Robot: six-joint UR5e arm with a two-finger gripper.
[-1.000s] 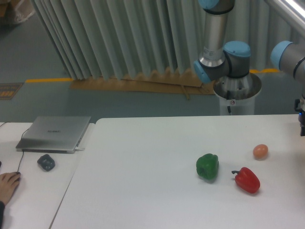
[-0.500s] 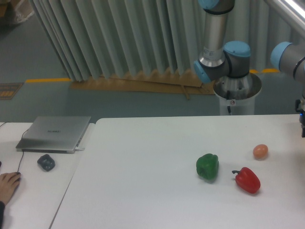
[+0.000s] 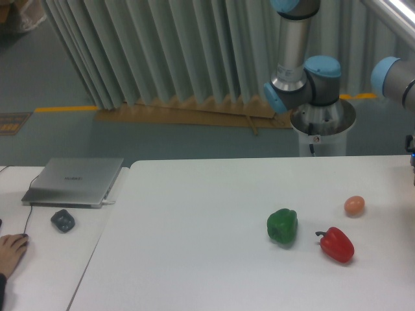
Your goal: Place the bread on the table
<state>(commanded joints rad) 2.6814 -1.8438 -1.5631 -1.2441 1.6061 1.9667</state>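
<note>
arm (image 3: pixel 397 72) edging right — nearly off-frame

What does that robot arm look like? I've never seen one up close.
The arm is a smooth silver-grey tube with rounded light-blue caps at its joints, standing on a shiny metal base that carries a small red-and-white sticker. The gripper is out of view past the right edge.

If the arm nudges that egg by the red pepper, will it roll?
Probably: the egg looks smooth and rounded, lying free on the flat table, so it may roll in a curve. Likely light; whether it is fragile cannot be told.
</note>
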